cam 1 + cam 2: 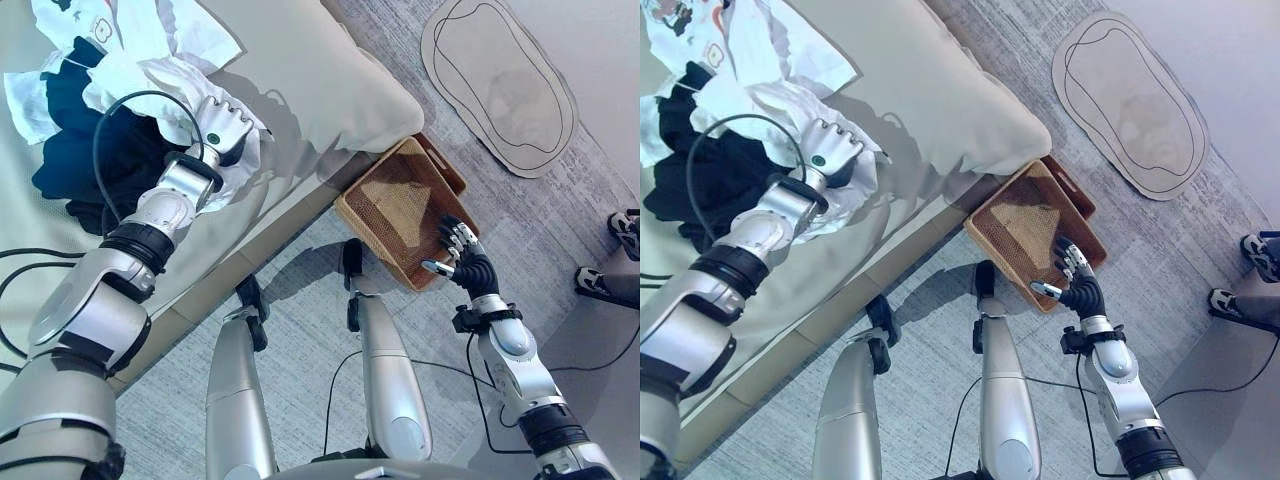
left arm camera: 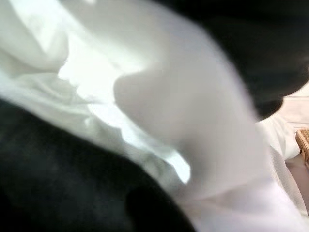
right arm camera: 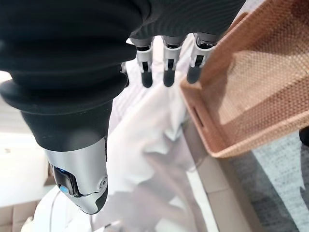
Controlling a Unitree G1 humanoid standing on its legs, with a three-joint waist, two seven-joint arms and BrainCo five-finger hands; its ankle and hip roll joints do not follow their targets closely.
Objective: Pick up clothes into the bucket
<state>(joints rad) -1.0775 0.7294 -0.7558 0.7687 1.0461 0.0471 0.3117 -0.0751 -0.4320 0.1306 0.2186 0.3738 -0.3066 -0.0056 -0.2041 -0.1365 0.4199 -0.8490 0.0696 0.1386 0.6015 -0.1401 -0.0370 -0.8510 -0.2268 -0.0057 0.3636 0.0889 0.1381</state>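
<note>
Left hand [image 1: 222,125] grips white cloth [image 1: 240,160] on the bed; right hand [image 1: 462,250] hovers relaxed over basket [image 1: 385,205]

Home bedroom or living room: beige cushioned bed or sofa [image 1: 300,70] with heaped clothes [image 1: 90,90], grey carpet [image 1: 300,300], wicker basket [image 1: 395,215] on floor, small oval rug [image 1: 500,85] nearby

head eyes overhead, wrists close, basket [image 1: 400,210] shared

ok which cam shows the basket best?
Left eye view: the whole wicker basket on the floor beside the bed, right hand at its rim. Right eye view matches. Right wrist view shows one corner; left wrist view a sliver.
</note>
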